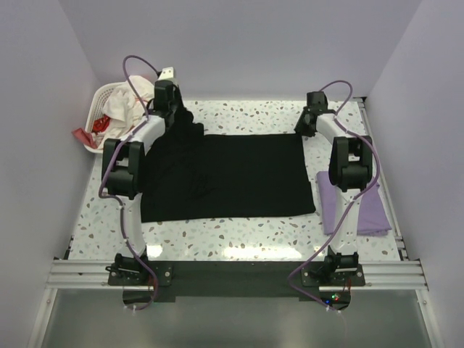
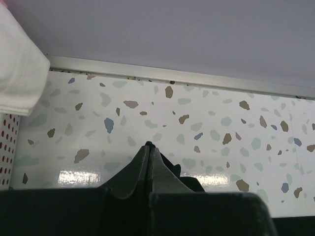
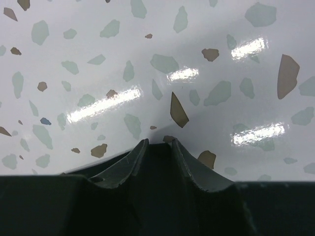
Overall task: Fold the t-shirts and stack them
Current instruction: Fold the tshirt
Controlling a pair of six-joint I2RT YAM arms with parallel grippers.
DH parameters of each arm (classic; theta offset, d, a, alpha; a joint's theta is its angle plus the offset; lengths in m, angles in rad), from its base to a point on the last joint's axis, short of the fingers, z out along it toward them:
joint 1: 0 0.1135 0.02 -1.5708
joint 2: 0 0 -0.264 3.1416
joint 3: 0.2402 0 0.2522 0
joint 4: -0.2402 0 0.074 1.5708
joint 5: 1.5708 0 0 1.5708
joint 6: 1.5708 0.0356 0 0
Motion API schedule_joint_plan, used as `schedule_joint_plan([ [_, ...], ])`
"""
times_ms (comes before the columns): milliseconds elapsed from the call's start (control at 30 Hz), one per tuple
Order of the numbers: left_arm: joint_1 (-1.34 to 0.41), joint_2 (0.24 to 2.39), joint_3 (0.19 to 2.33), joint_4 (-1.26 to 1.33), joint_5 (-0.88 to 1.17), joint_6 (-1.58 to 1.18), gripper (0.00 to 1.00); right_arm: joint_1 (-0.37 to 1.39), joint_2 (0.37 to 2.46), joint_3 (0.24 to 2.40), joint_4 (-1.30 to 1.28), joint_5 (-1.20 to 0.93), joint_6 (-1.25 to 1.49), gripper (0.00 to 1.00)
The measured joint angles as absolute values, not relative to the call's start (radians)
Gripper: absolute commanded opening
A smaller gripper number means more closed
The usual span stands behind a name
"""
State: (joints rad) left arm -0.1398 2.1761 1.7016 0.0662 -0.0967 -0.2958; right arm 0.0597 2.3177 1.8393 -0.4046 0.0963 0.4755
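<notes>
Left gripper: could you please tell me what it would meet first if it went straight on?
Probably the back wall just ahead of the left gripper; nothing lies between. If it points steeper than it looks, the table top instead.

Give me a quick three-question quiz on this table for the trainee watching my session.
1. True or false: the lavender t-shirt lies folded on the table, right of the black t-shirt.
2. What holds loose laundry at the far-left corner? A) white basket B) cardboard box C) drawer
3. Fill in: the left gripper is ___ on the black t-shirt.
Key: 1 true; 2 A; 3 shut.
</notes>
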Motion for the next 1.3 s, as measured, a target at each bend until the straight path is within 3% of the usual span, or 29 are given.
schedule_joint_plan([
  [333,-0.139,2.117,1.649,0.073,-0.097,-0.296,0.00,0.060,2.320,1.841,-0.410,0.083,0.480,0.00],
  [700,-0.134,2.048,1.598,0.075,-0.097,-0.297,0.00,0.059,2.300,1.813,-0.408,0.083,0.483,0.00],
  [1300,-0.123,1.813,1.396,0.067,-0.126,-0.400,0.00,0.055,2.054,1.584,-0.389,0.089,0.508,0.00],
])
